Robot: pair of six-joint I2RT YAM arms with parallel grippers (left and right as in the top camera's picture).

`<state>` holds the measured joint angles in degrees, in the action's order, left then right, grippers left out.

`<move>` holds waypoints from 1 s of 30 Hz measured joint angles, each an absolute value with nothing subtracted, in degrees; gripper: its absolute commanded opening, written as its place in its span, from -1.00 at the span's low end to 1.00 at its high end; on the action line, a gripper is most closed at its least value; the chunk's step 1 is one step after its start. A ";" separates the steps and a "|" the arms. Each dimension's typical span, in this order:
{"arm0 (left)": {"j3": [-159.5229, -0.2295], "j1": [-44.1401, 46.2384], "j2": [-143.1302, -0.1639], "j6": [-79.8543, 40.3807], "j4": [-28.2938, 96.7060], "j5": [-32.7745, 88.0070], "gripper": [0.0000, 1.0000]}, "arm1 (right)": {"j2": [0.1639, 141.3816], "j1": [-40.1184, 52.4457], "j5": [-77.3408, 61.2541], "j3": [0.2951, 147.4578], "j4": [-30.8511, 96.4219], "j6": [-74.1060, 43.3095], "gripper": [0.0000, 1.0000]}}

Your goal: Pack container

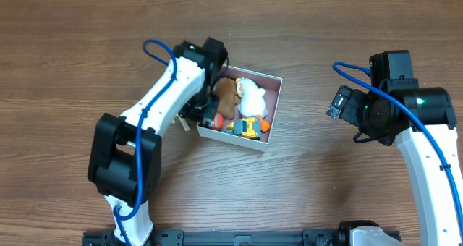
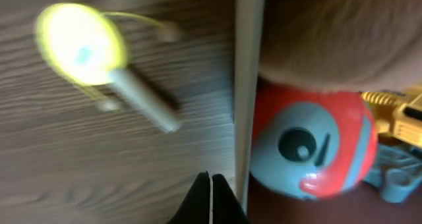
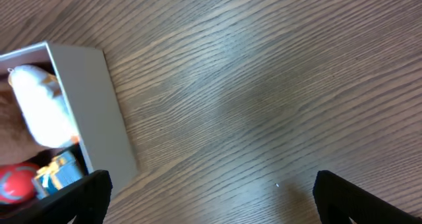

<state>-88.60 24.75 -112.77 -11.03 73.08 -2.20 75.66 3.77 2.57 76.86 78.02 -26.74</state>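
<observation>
The container (image 1: 233, 140) is a square white box with a pink inside, at mid-table. It holds a brown plush (image 1: 227, 94), a white duck plush (image 1: 252, 98), a red-and-blue round toy (image 2: 310, 151) and a yellow-and-blue toy (image 1: 247, 127). My left gripper (image 2: 211, 184) is shut and empty, its tips just outside the box's left wall (image 2: 247, 85); in the overhead view it (image 1: 202, 112) is mostly under the arm. My right gripper (image 3: 211, 197) is open and empty over bare table, right of the box (image 3: 92, 105).
A toy with a round yellow head on a pale stick (image 2: 82, 43) lies on the table just left of the box, close to my left gripper; part of it shows in the overhead view (image 1: 183, 121). The table is dark wood.
</observation>
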 measured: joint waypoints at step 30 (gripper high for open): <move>-81.78 19.25 -112.77 -27.55 65.78 0.12 -0.15 | 75.66 3.77 3.25 76.86 78.65 -26.74 1.00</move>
